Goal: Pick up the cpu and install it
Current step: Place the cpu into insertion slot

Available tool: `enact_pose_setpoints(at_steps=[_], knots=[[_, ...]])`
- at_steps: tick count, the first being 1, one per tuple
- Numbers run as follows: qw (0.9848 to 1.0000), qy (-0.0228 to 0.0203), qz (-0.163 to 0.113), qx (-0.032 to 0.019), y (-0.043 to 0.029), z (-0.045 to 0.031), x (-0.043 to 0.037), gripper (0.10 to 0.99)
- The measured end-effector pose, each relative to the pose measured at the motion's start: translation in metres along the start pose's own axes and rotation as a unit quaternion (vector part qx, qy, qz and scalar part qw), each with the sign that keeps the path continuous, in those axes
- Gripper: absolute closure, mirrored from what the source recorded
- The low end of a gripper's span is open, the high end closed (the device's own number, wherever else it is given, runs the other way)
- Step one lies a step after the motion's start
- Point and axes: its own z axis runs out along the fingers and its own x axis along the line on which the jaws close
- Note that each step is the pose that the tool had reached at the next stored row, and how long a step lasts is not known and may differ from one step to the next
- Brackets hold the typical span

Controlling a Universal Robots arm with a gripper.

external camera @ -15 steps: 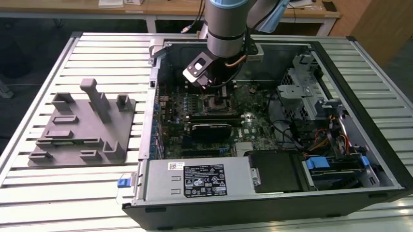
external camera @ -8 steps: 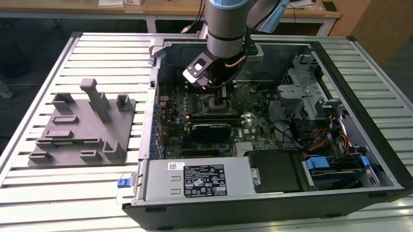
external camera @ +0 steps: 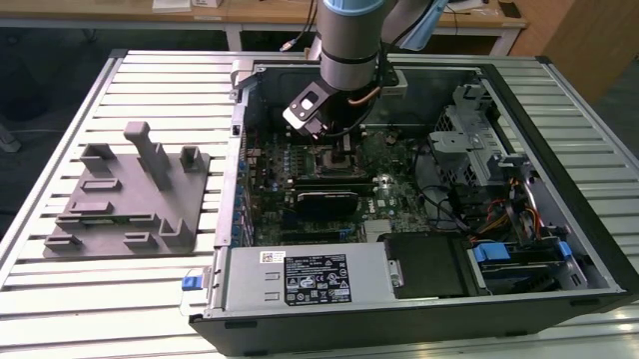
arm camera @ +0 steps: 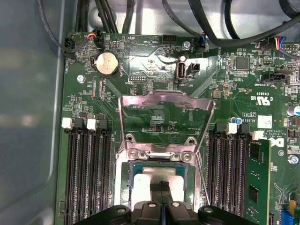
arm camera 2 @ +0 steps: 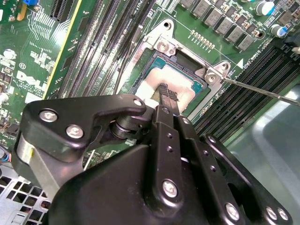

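The pincer (arm camera 2: pixel 167 96) has its two fingers (arm camera: pixel 157 192) pressed together with nothing between them, and in both wrist views their tip is on the pale top of the cpu (arm camera 2: pixel 182 84), touching it or just above it; I cannot tell which. The cpu lies flat inside the socket (arm camera 2: pixel 161 46) of the green motherboard (arm camera 2: pixel 28 56), and the metal load plate (arm camera: pixel 164 105) stands tilted up and open beside it. In the exterior view the arm (external camera: pixel 349 37) reaches into the open computer case (external camera: pixel 399 333), well apart from the grey fixture (external camera: pixel 130 202) on the slatted table (external camera: pixel 150 82) at the exterior view's left.
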Motion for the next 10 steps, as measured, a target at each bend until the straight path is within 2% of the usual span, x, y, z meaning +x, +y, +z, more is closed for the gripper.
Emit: enact_pose_setpoints(at_steps=[10], knots=[[1.0,0.0006,0.0,-0.0004,0.0001,0.0003,0.0001,0.98]])
